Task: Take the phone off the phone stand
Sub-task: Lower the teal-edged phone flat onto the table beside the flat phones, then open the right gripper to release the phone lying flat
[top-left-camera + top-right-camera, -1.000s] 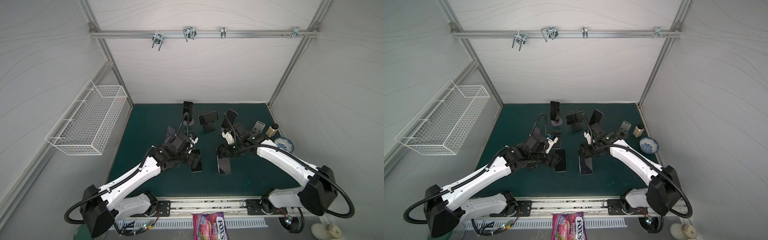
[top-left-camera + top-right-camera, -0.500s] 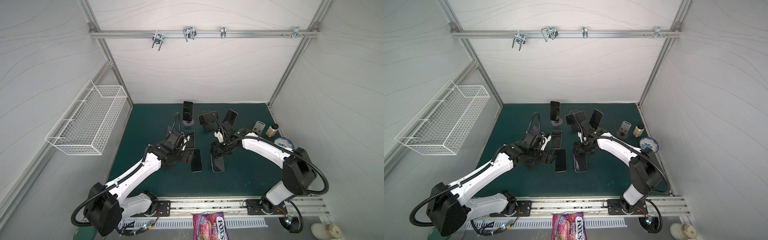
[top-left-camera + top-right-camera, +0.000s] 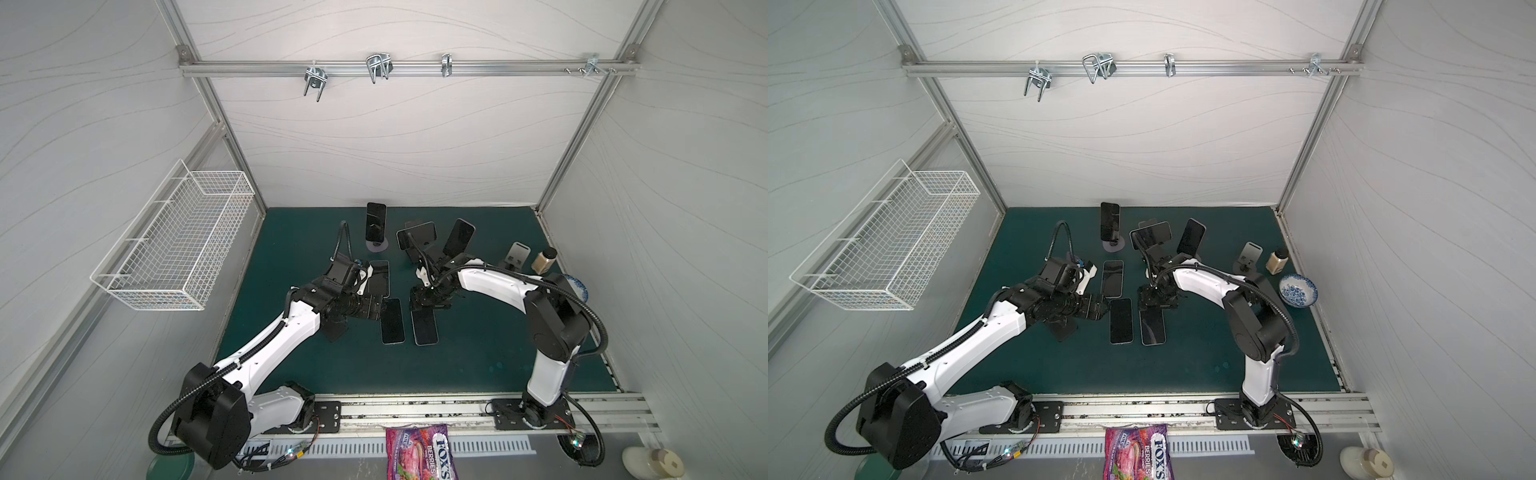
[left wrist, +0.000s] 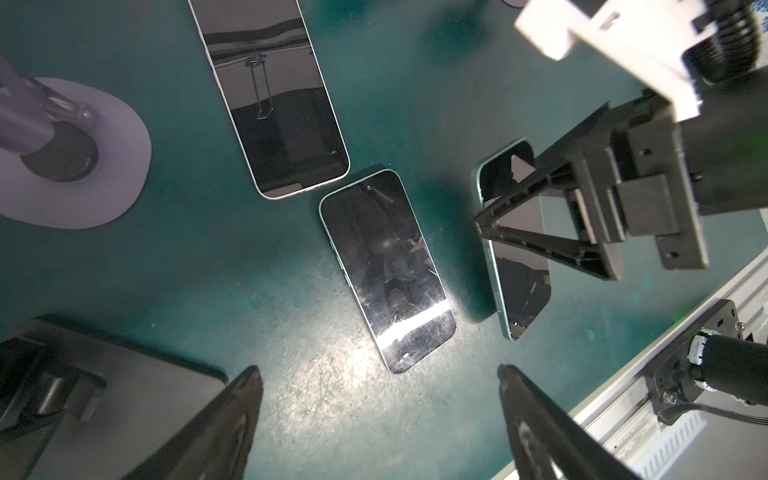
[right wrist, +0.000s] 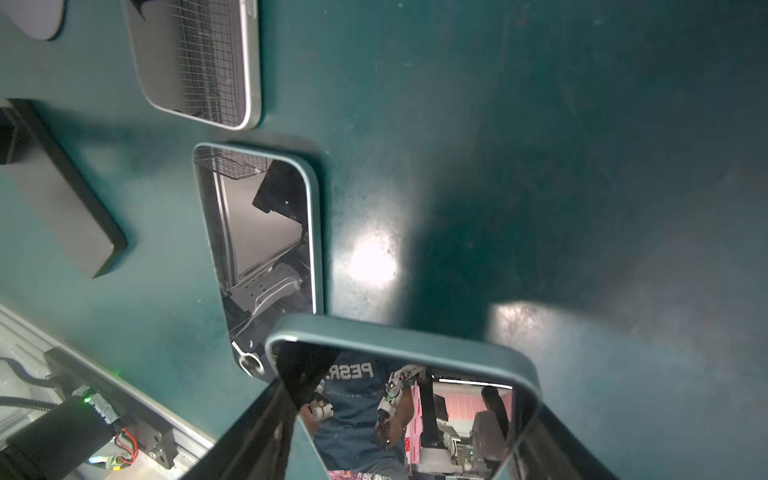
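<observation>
The right end effector is closed on the sides of a teal-edged phone, gripping it near one end. The phone's other end slopes down toward the green surface; whether it touches cannot be told. The left end effector stands wide open and empty, hovering over a second phone that lies flat, screen up, just beside the held one. A silver-edged phone lies flat just behind that. A black stand sits under the left arm. At the back, three phones remain on stands: an upright one, a landscape one and a tilted one, the last two just behind the right wrist. An empty stand and a small jar stand at the right edge.
</observation>
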Robot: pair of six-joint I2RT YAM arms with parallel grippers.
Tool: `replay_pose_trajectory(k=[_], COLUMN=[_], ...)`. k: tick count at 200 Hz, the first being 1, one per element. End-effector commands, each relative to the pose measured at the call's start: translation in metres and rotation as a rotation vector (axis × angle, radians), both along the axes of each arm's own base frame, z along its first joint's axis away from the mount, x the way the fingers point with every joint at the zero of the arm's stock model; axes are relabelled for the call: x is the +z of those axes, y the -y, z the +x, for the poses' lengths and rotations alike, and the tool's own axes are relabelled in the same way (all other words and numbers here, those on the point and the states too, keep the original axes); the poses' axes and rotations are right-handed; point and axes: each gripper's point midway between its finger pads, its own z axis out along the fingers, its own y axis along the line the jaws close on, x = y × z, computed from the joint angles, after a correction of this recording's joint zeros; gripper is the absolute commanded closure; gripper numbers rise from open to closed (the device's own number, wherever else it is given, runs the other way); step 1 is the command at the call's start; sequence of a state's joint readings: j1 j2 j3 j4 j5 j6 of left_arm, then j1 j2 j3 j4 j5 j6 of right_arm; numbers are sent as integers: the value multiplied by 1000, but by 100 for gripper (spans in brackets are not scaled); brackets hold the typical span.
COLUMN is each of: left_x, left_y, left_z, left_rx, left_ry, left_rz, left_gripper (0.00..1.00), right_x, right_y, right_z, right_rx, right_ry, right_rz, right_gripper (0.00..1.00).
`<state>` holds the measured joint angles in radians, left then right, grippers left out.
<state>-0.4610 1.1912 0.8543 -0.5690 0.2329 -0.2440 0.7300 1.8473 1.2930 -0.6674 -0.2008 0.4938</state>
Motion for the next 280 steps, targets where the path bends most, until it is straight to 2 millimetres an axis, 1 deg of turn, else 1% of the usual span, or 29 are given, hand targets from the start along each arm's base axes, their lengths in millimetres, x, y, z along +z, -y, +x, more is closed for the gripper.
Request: replay_pose_trajectory(k=[1, 48, 93, 139, 159, 211, 238, 280], left_x=[18, 20, 19, 21, 22, 23, 23, 20], left_y=[8, 6, 7, 6, 7, 5, 5, 7], left_z=[12, 13, 13, 13, 13, 12, 13, 14], left_rx=[4, 9, 8, 10, 9, 10, 9, 6], left_ry=[37, 41, 32, 37, 39, 54, 53, 37], left_rz=[-54, -60, -69, -76, -80, -75, -78, -85], left_gripper=[10, 10, 10, 10, 10, 10, 10, 10], right_x=[-1, -11, -24, -26, -24, -24, -27, -27], right_y=[-3, -8, -9, -11, -14, -9, -6, -9], right_z=[-6, -3, -8, -6, -4, -6, -7, -2], right_rx=[5, -22, -6, -9, -12, -13, -14, -29], right_ry=[-44, -84, -167, -182, -180, -200, -201, -189], right_rz=[-20, -31, -78, -89, -86, -124, -135, -127], right_gripper=[42, 39, 38, 38, 36, 35, 34, 33])
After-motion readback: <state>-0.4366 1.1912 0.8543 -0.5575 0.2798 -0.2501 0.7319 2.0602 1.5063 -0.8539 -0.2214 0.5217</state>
